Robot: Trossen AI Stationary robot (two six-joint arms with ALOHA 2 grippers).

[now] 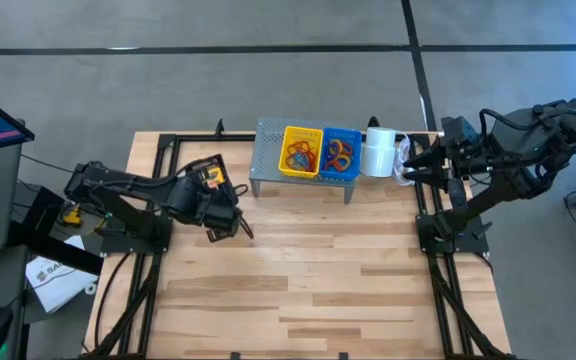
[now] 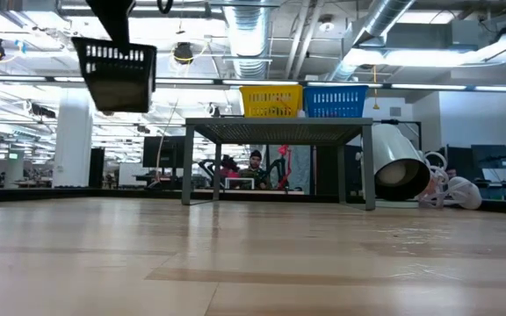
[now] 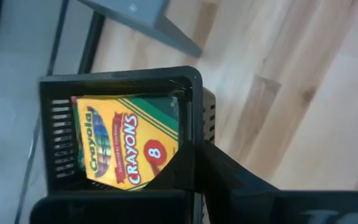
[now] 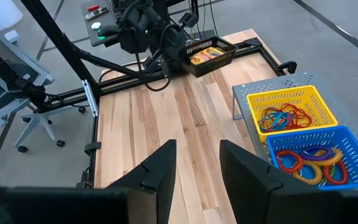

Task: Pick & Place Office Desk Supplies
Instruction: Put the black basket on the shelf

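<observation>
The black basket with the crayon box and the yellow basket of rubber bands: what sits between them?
Seen from above, only bare wooden table and the grey riser's near end separate the black basket from the yellow basket.

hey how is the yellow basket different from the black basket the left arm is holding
The yellow basket sits on the grey perforated riser; the black basket hangs in the air, clamped at its rim by the left gripper. The yellow basket holds a tangle of rubber bands; the black basket holds a Crayola crayon box. Both are small slotted baskets with open tops.
</observation>
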